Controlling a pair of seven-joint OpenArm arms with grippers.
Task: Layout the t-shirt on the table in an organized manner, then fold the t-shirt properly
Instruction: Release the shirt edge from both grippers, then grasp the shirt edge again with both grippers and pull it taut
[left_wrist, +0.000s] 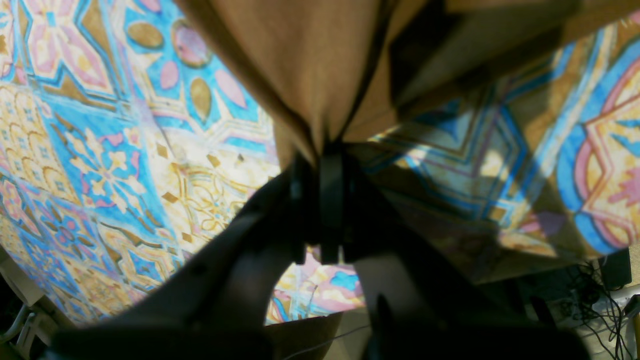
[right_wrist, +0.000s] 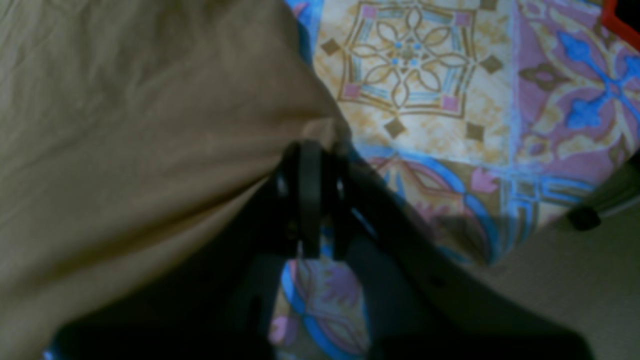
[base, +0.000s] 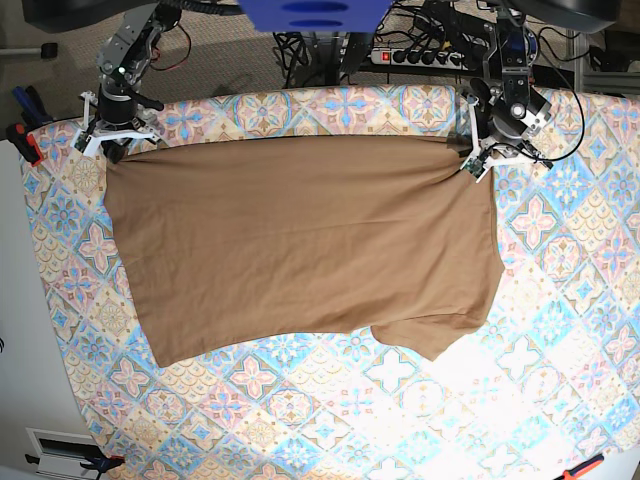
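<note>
Base view shows the t-shirt (base: 300, 250) spread across the surface (base: 560, 330), its long axis running side to side between the arms. Each hand pinches a far corner — the left hand (base: 478, 160) at that view's right, the right hand (base: 112, 140) at its left. The garment lies toward the viewer from both, probably a sleeve (base: 440, 325) bunched at the near right edge.
</note>
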